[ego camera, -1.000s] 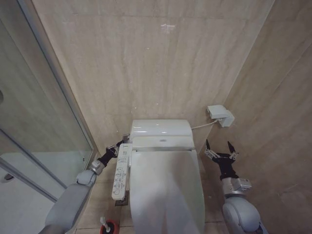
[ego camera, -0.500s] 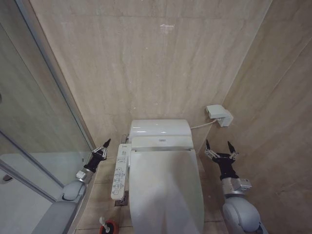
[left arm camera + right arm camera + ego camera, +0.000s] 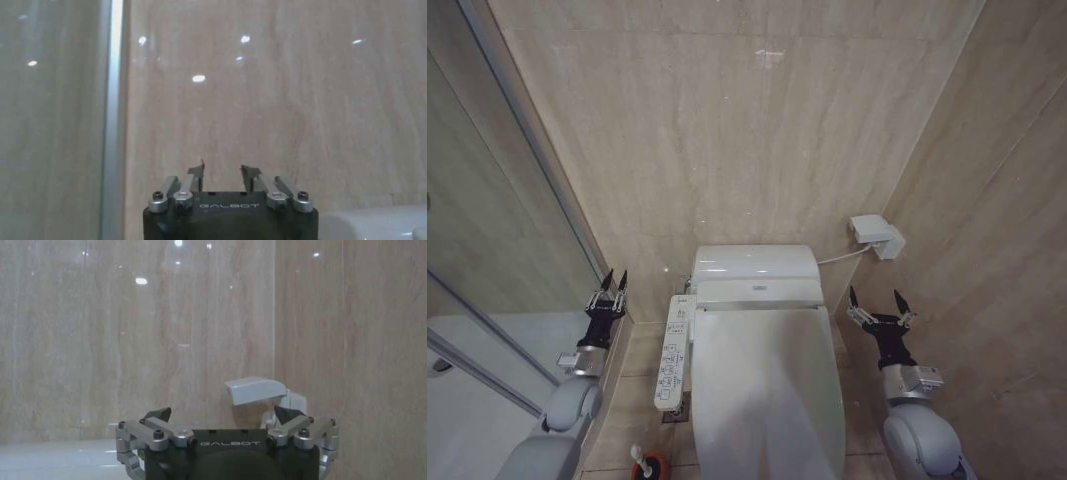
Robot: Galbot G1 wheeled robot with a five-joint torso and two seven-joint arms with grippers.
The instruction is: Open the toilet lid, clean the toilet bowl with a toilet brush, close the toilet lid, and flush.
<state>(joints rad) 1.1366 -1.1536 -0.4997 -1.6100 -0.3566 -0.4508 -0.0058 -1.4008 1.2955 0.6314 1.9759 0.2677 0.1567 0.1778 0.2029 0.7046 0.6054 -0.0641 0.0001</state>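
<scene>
The toilet lid [image 3: 767, 385] lies shut and the toilet brush [image 3: 649, 464] sits near-left in its holder. Both the left gripper [image 3: 611, 282] (narrowly parted) and the right gripper [image 3: 875, 299] are spread and empty, and the left has just drawn back from the flush lever, so seemingly the job is all but done.

Tiled bathroom: toilet bowl [image 3: 767, 400], shower glass [image 3: 497, 250].

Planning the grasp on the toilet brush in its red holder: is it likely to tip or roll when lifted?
The toilet brush looks thin and light, so probably easy to lift. Its small round red holder may tip or come along. The handle seems stiff, though its glossy surface could be slippery.
</scene>
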